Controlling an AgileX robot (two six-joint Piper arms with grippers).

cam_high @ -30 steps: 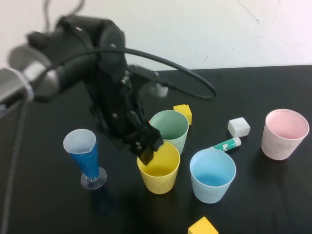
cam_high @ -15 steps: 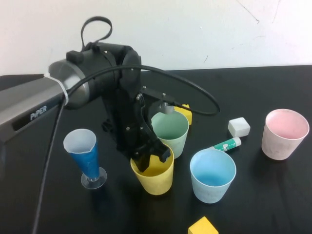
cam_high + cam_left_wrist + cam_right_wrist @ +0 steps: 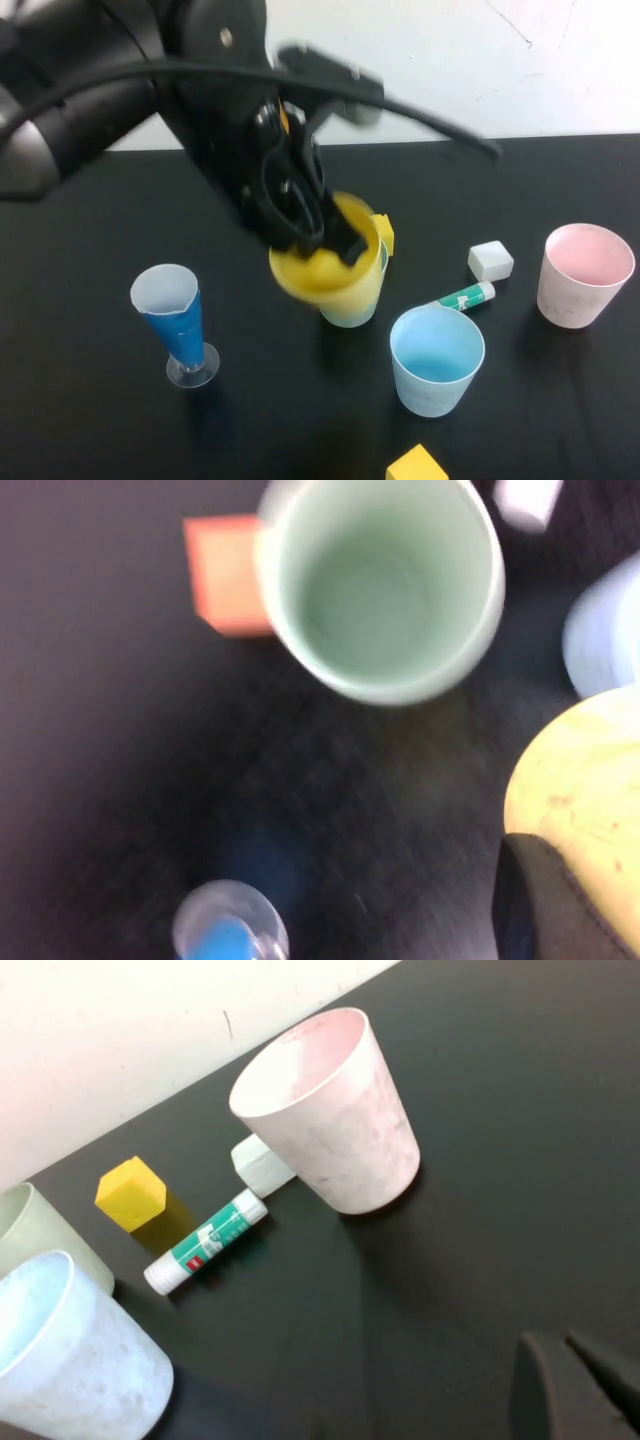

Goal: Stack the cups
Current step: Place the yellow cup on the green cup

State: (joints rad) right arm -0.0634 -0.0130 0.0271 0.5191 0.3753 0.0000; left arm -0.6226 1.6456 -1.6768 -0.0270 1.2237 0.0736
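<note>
While clamped in the left gripper (image 3: 318, 238), the yellow cup (image 3: 335, 268) is held tilted above the green cup (image 3: 362, 305).

The table (image 3: 90, 400) is also occupied by the blue cup (image 3: 436, 358) in front, the pink cup (image 3: 583, 274) far right, and a conical measuring glass to the left. A glue stick (image 3: 464, 296) is seen between blue and pink. Only a dark fingertip of the right gripper (image 3: 575, 1385) is seen, near the pink cup; it is shut and empty.

A robot test bench in a lab: a bare black worktop (image 3: 560, 190) against a plain, scuffed white wall (image 3: 480, 60), strewn with practice props such as a yellow block (image 3: 416, 465) and a glue stick (image 3: 465, 296).
</note>
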